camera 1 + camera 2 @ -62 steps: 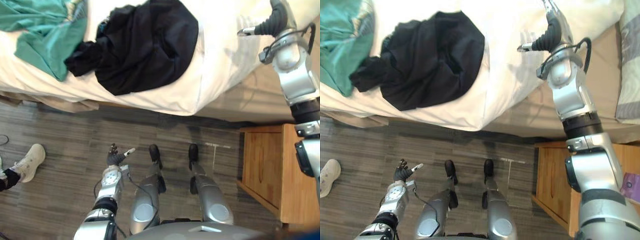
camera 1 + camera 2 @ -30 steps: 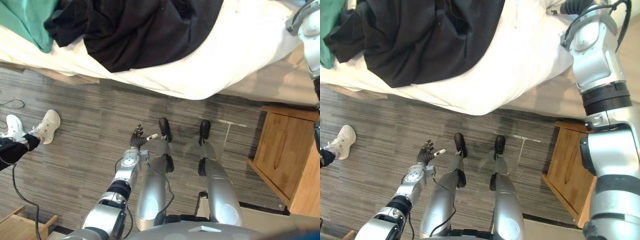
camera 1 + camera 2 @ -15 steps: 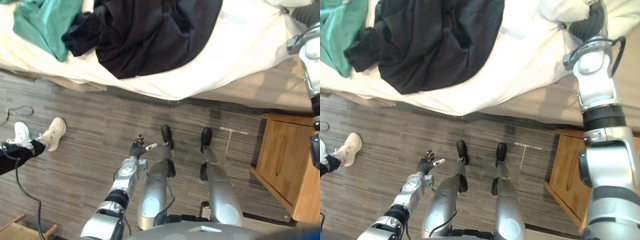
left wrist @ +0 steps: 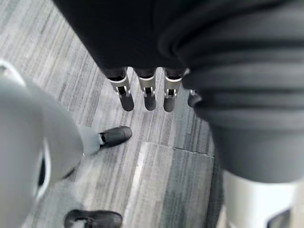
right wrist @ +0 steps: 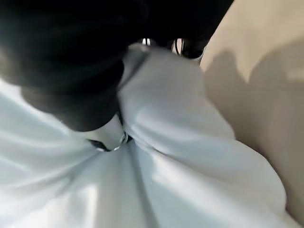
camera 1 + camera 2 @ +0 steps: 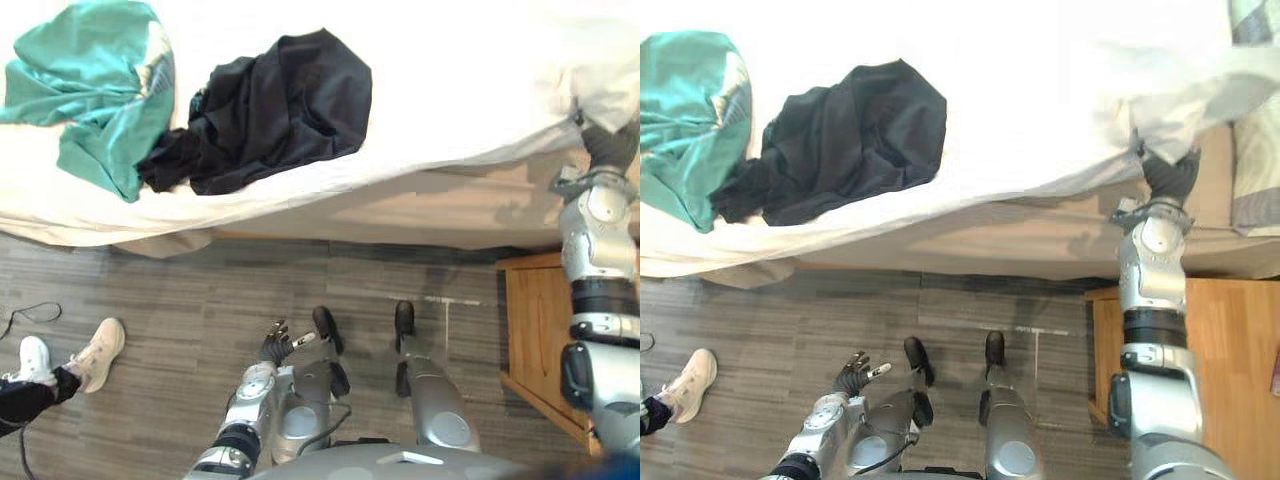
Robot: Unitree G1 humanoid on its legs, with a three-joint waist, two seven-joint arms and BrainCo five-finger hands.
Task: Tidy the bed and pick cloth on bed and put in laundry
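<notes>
Overhead, the left eye view has a black garment (image 6: 270, 110) and a teal garment (image 6: 100, 90) touching on the far left of the bed's white sheet (image 6: 480, 70). The right hand (image 6: 606, 146) meets the sheet's near right edge beyond a wooden nightstand (image 6: 530, 320), and the left hand (image 6: 275, 345) hangs low over the plank floor (image 6: 180, 300). By the left wrist view that hand's fingers (image 4: 149, 92) are straight and hold nothing; by the right wrist view the right hand is clenched on a bunched fold of the white sheet.
</notes>
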